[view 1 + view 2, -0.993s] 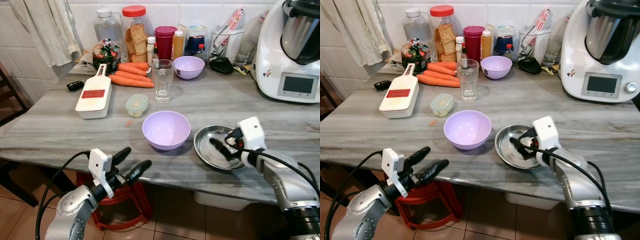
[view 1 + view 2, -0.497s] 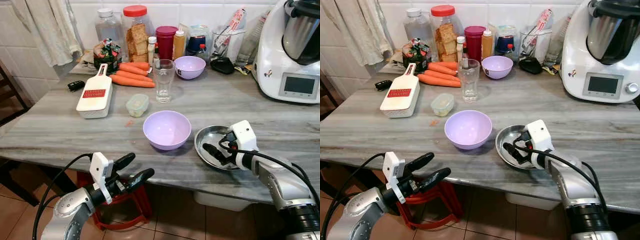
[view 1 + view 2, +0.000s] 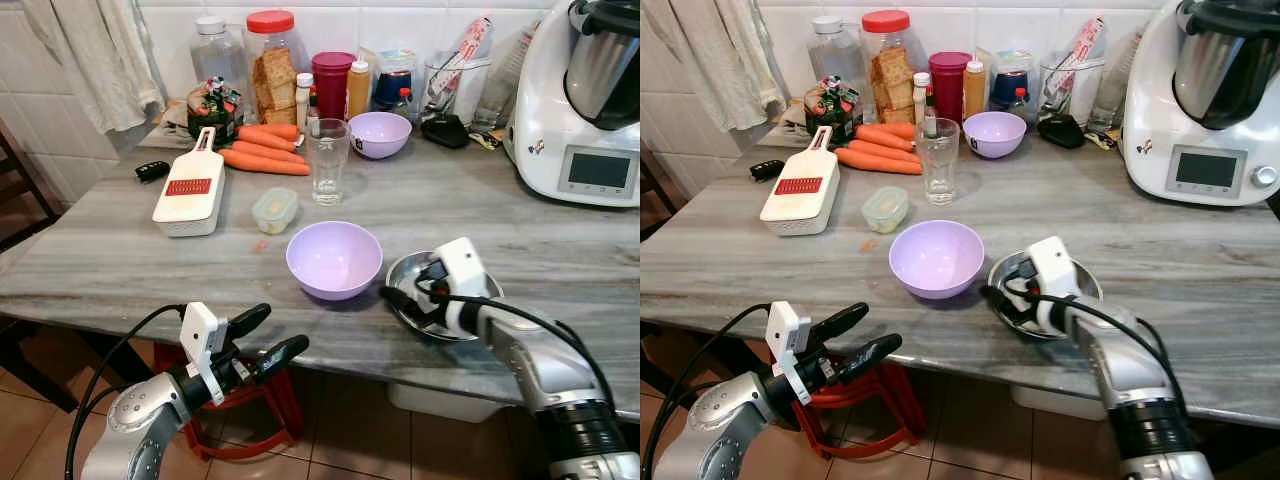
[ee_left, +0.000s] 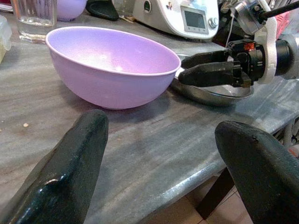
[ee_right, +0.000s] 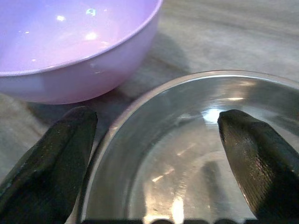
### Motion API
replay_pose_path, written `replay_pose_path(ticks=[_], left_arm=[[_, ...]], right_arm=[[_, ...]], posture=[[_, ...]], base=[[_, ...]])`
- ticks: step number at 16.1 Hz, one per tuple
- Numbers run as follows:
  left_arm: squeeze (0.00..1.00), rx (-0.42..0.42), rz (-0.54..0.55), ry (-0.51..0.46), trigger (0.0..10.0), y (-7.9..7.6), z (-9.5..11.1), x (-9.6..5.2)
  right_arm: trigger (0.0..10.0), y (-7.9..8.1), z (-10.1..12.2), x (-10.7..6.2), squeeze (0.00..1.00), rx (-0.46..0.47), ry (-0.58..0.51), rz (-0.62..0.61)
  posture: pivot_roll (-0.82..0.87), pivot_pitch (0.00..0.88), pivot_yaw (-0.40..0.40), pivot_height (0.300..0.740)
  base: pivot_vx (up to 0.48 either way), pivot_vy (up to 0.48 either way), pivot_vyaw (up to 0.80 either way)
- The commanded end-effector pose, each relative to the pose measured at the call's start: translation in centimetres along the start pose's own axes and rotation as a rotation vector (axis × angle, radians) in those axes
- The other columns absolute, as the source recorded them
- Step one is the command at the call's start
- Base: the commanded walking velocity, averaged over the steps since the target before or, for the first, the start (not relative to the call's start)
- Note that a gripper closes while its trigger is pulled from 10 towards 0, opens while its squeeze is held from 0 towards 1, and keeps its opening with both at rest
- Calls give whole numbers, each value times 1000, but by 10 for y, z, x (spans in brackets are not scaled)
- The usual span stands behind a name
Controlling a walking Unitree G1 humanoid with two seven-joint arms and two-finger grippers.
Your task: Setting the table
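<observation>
Left eye view, nearest first: the left hand (image 3: 262, 337) hovers just in front of the front edge of the bench (image 3: 120, 270), its two fingers spread wide and holding nothing. Just beyond, on the bench's near edge, the right hand (image 3: 408, 302) sits low at the metal plate (image 3: 412, 268), fingers parted. In the right wrist view one finger (image 5: 51, 154) lies outside the plate's near-left rim and the other (image 5: 261, 154) over its inside, so the rim stands between them, not yet pinched.

Beside the plate, to the robot's left, stands the purple bowl (image 3: 333, 258), close to the plate's rim; I cannot tell whether they touch.

The plate looks thin, stiff and light, with a polished, slippery surface; a firm pinch across the raised rim seems the sensible hold, and lifting it level would guard against it swinging or sliding out. The bowl, likely plastic, looks light and forgiving.

Farther back stand a glass (image 3: 326, 160), a small lidded tub (image 3: 273, 209), a white grater (image 3: 189, 190), carrots (image 3: 262, 155) and a second purple bowl (image 3: 378, 133).
</observation>
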State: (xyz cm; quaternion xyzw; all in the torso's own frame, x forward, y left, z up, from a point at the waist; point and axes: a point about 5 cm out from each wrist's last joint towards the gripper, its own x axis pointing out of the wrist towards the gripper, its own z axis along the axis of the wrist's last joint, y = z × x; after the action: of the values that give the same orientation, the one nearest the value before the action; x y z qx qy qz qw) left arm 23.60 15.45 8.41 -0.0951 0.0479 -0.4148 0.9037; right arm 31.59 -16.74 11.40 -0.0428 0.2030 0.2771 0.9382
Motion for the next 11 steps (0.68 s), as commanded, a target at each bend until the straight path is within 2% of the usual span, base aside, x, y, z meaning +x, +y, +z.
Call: replay_pose_path(ticks=[1,5,8,11], left_arm=[[0,16,-10,12,10000,-1,2,1],[0,16,-8,11,10000,-1,1,1],[0,14,-11,10,10000,-2,1,2],[0,13,-13,8,10000,-2,0,4]], right_arm=[[10000,3,1,5,0,11,12,22],[10000,6,2,8,0,16,7,29],[10000,4,20,2,0,-17,-108,16],[10000,3,26,-3,0,-22,-150,9]], posture=[[-54,5,29,740],[-54,8,29,740],[-60,10,30,740],[-64,10,30,740]], base=[[0,0,0],[0,0,0],[0,0,0],[0,0,0]])
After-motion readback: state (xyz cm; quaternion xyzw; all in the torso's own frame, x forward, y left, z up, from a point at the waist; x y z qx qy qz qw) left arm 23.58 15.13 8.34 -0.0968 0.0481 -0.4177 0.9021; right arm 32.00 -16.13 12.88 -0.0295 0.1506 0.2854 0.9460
